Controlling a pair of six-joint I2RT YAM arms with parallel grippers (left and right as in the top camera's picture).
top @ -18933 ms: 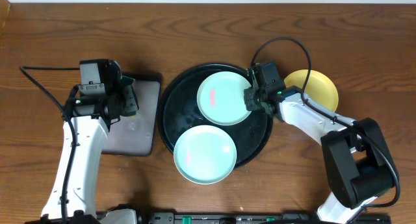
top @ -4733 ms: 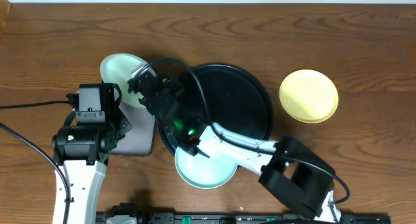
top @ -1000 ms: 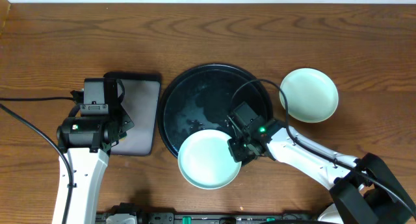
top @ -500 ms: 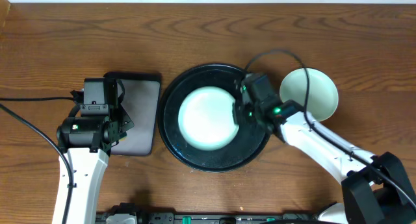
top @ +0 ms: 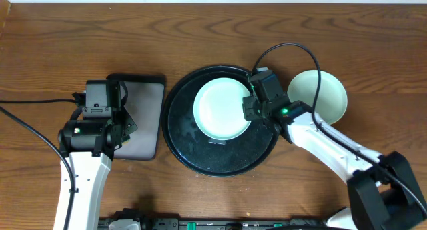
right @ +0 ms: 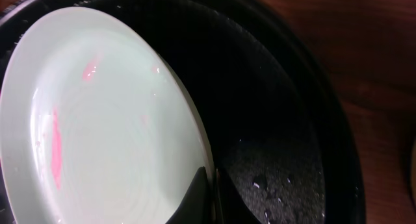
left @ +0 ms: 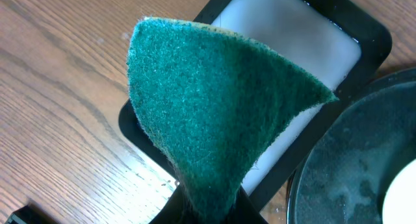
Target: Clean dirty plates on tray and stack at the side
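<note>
A pale mint plate [top: 220, 110] is held over the back middle of the large round black tray [top: 179, 140]. My right gripper [top: 247, 111] is shut on its right rim. In the right wrist view the plate [right: 110, 120] shows pink smears, and the gripper [right: 209, 191] pinches its edge above the wet tray [right: 279, 120]. A second mint plate [top: 323, 97] lies on the table to the right of the tray. My left gripper [left: 211, 211] is shut on a green sponge [left: 214, 107] and hovers over the rectangular tray [top: 143, 117].
The rectangular black tray [left: 374, 45] holds whitish water and sits just left of the round tray [left: 351, 165]. Bare wood table surrounds everything. Black cables loop off both arms.
My right gripper has carried the mint plate from the tray's front edge up to its back middle, shifting it slightly right in the last half second. The left arm is still.
</note>
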